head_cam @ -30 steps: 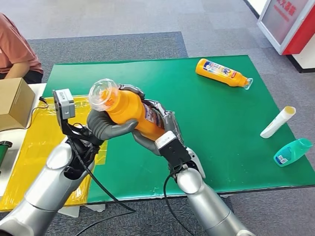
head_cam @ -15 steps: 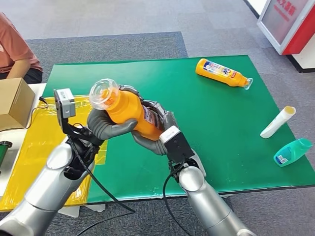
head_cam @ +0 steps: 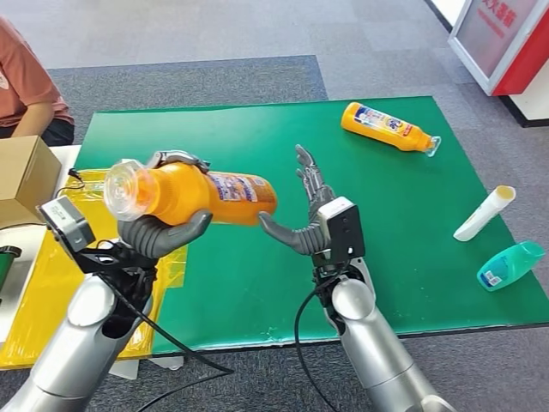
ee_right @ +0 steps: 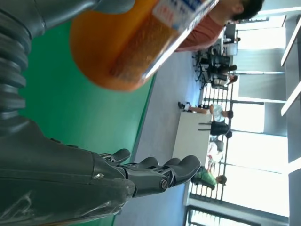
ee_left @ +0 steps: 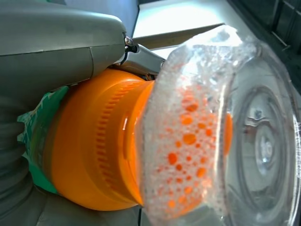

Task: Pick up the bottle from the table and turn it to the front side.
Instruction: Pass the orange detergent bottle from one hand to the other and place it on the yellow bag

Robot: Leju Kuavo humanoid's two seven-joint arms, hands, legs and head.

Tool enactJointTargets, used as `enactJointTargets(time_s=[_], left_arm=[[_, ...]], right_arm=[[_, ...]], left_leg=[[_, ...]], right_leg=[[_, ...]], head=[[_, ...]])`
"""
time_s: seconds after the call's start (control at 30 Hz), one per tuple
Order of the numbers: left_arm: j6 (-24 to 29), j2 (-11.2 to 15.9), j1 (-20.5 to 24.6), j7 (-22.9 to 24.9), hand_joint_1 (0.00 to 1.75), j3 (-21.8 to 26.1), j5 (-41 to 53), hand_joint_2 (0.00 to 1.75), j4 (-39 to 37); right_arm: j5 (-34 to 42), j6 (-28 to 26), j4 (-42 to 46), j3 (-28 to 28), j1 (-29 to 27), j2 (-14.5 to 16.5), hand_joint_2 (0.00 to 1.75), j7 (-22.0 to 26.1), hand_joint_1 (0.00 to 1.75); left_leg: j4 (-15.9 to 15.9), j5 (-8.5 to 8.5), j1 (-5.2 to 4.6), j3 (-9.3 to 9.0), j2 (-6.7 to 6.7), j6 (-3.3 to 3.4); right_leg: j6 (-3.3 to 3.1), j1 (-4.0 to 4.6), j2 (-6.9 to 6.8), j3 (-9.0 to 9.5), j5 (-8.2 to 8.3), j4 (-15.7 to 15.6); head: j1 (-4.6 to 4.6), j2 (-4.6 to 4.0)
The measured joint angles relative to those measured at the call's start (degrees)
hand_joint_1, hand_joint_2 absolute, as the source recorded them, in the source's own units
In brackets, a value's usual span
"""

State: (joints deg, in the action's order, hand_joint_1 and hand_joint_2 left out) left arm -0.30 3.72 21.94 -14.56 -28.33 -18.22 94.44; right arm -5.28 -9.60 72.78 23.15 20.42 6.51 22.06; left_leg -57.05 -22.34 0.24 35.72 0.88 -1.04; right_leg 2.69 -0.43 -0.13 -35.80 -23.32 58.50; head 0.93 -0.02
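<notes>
Left hand (head_cam: 162, 230) grasps the orange plastic bottle with clear cap (head_cam: 194, 194) tilted, cap end higher, label up, above the green desk (head_cam: 401, 232); right hand (head_cam: 310, 215) released, fingers spread just beside its base.

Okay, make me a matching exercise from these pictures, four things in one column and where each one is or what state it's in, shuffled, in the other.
Things
1. orange plastic bottle with clear cap
2. right robot hand
3. teal plastic bottle
4. brown cardboard box

States or places
A. lying near the green mat's right edge
B. held off the table in the left robot hand
C. on the side table left of the mat
D. fingers spread, holding nothing

Pairs: 1-B, 2-D, 3-A, 4-C
</notes>
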Motion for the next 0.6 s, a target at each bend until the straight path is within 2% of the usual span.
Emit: enactJointTargets(time_s=[0.13,0.43,0.6], left_arm=[[1.7,0.3,-1.7,-1.2,1.75,1.4,2.4,1.75,1.9],[10.1,1.4,-4.5,-3.8,1.75,4.1,16.4,1.75,5.3],[18.5,1.9,-5.6,-3.7,1.75,5.3,31.5,1.75,6.2]], right_arm=[[0.2,0.0,0.0,-1.4,-0.6,-0.1,1.75,-0.2,0.0],[0.1,-0.2,1.0,-3.7,-2.0,-0.5,1.75,-0.3,0.0],[-0.1,-0.4,2.0,-4.7,-2.9,-0.5,1.75,-0.4,0.0]], left_leg=[[0.0,0.0,0.0,0.0,0.0,0.0],[0.0,0.0,0.0,0.0,0.0,0.0],[0.0,0.0,0.0,0.0,0.0,0.0]], right_leg=[[0.0,0.0,0.0,0.0,0.0,0.0],[0.0,0.0,0.0,0.0,0.0,0.0],[0.0,0.0,0.0,0.0,0.0,0.0]], head=[[0.0,0.0],[0.01,0.0],[0.01,0.0]])
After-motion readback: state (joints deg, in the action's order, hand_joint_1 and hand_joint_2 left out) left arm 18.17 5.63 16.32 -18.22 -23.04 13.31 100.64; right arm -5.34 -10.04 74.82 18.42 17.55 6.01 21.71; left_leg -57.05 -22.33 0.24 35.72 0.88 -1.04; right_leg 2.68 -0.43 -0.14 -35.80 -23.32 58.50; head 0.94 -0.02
